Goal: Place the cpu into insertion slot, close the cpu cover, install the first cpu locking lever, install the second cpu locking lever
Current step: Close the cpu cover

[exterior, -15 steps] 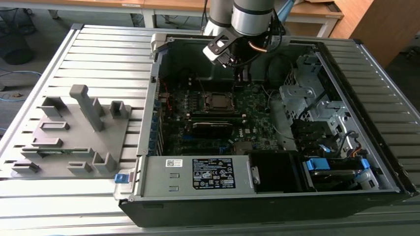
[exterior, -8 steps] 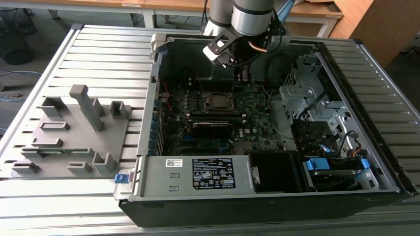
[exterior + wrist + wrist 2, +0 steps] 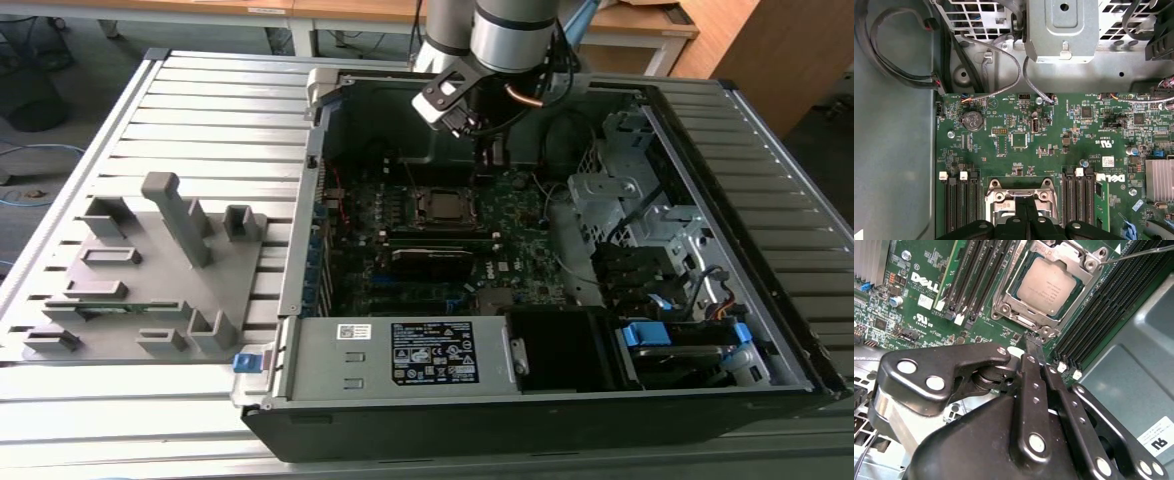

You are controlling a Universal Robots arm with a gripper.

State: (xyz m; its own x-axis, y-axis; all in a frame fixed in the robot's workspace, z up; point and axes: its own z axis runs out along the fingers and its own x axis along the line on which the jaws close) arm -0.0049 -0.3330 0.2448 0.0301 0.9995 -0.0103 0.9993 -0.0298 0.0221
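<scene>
The cpu (image 3: 1051,282) lies in the insertion slot (image 3: 1004,300), its dull metal top showing through the window of the silver cpu cover (image 3: 1080,262), which lies flat over its edges. A thin lever rod (image 3: 1141,253) runs out from one corner of the socket. My gripper (image 3: 1033,342) is shut with nothing between its black fingers (image 3: 1029,390), and its tip hangs just off the socket's edge. In the exterior view the gripper (image 3: 487,148) hovers above and behind the socket (image 3: 441,205). The first wrist view has the fingers (image 3: 1026,222) over the socket frame (image 3: 1021,196).
Black memory slots (image 3: 979,275) flank the socket on both sides. Cables (image 3: 1004,60) and a metal drive cage (image 3: 627,190) crowd the case towards the exterior view's right. The power supply (image 3: 400,352) stands at the front. A grey fixture (image 3: 147,270) lies outside the case on the left.
</scene>
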